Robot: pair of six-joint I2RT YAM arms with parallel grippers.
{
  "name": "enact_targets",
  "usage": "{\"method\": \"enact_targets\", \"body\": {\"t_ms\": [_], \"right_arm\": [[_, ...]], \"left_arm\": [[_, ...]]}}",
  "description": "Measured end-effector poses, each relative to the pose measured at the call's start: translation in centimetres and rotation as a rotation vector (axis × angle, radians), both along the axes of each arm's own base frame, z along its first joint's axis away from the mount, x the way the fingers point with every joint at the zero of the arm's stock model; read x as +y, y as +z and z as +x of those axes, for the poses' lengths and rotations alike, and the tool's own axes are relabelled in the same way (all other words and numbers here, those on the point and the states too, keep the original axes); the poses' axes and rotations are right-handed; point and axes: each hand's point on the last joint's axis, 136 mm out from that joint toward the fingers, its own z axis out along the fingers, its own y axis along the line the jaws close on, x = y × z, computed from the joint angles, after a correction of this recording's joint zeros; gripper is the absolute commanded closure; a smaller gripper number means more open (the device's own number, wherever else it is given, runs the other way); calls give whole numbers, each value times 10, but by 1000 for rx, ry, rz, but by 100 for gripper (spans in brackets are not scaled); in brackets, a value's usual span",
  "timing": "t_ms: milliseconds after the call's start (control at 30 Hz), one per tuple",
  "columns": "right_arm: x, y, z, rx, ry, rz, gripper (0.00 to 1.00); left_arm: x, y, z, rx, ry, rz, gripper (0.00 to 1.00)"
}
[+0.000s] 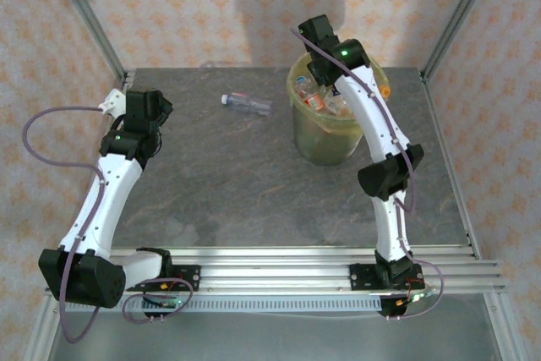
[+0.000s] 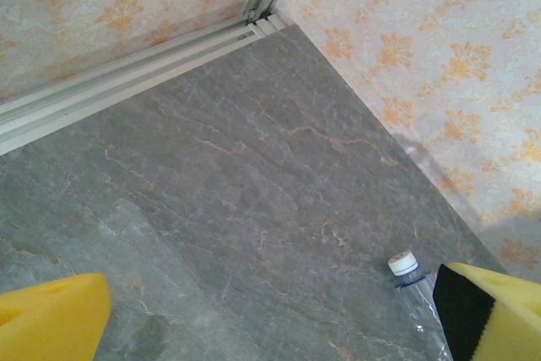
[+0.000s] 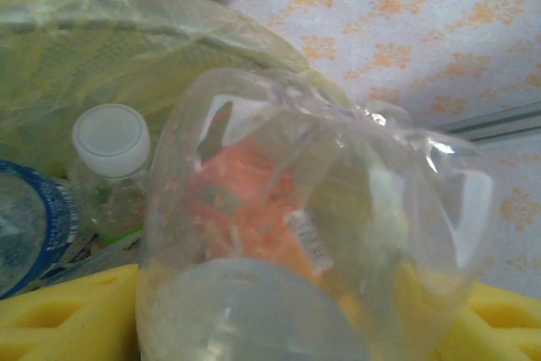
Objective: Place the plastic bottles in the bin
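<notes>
Standing at the left of the grey marbled table, the white-and-black left arm reached toward the far left corner. Left gripper: spread wide, its two yellow foam pads at opposite lower corners of the wrist view, with nothing between them and bare tabletop beneath.

Item, loose: one clear crushed plastic bottle with a white cap, lying on its side near the far edge of the table, between the left gripper and the bin and apart from both. In the left wrist view its capped end lay just beside the right-hand pad, which partly hid the body.

Item, receptacle: one round tapered bin lined with a translucent yellow-green plastic bag, standing at the far right of the table. Contents: several clear plastic bottles with red and orange labels; the count could not be told. The right wrist view showed among them a white-capped bottle and a blue-labelled bottle against the bag.

Right arm: bent over the bin, wrist above its mouth. Right gripper: yellow pads set apart on either side of a clear crumpled bottle with an orange label, which sat between them above the bin's contents. Whether the pads pinched that bottle or stood clear of it could not be told.
</notes>
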Motion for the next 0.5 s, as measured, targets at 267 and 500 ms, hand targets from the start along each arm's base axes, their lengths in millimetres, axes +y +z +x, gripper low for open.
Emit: {"method": "enact_targets", "body": {"t_ms": [267, 500], "right_arm": [[5, 24, -12, -41, 23, 103, 14], [6, 48, -18, -108, 14, 190, 30]], "left_arm": [[0, 2, 1, -3, 0, 0, 0], [0, 4, 1, -8, 0, 0, 0]]}}
